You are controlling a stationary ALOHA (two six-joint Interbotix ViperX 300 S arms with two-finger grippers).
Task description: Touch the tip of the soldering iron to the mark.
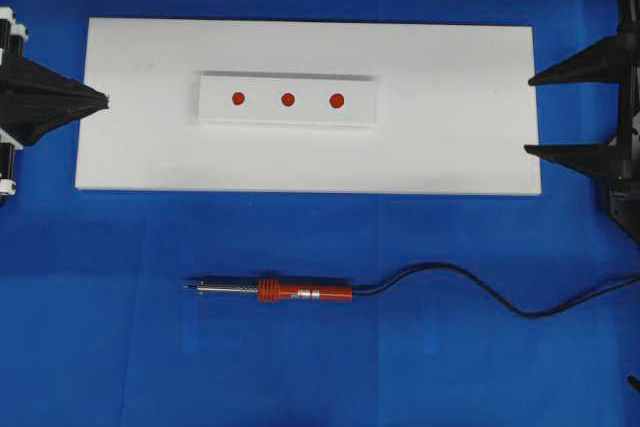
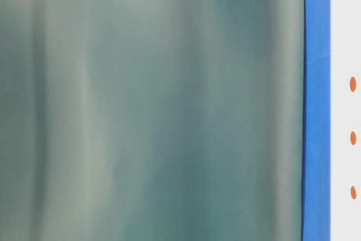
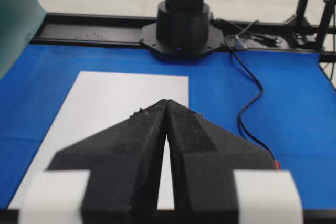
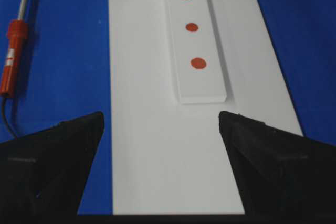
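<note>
One soldering iron (image 1: 290,291) with one black cord (image 1: 480,289), lower centre of the overhead view. One white board (image 1: 150,147), centre, bearing one white block (image 1: 220,107). Three red dots in a single row on the block: one smaller end dot (image 1: 238,98) at left, one centre dot, the mark (image 1: 288,100), and one larger end dot (image 1: 337,101) at right. Two claws: the left claw (image 1: 100,100) at the left edge, the right claw (image 1: 532,113) at the right edge.

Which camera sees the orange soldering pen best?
The overhead view: the whole soldering iron lies on the blue cloth, tip to cord. The right wrist view shows it larger at the edge, the left wrist view only its cord and a bit of the handle, the table-level view nothing.
</note>
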